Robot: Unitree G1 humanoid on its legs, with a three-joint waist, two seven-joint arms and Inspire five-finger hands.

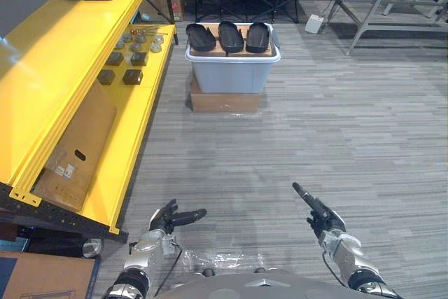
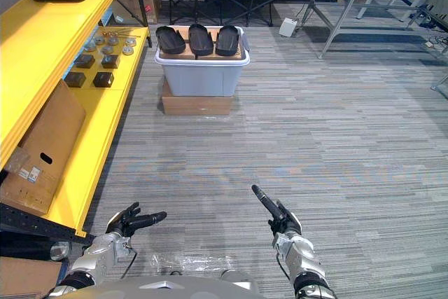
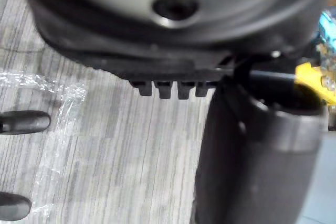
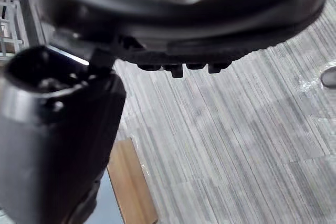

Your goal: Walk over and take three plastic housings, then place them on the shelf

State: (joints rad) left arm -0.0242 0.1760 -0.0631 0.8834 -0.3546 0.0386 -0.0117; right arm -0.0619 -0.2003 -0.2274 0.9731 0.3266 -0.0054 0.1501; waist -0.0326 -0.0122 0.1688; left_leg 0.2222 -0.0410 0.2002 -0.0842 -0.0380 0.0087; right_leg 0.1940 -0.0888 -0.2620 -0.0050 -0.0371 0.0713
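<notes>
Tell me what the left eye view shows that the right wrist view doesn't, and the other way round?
Left eye view: the yellow shelf, three black plastic housings atop a grey bin, and the open left hand. Right wrist view: the right hand from very close, its thumb looming large. Both: the right hand, open and empty, above the grey striped floor.

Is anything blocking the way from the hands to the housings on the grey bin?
Nothing visible. Only floor lies between the open left hand and right hand and the three housings atop the grey bin. The yellow shelf runs alongside, left of that path.
</notes>
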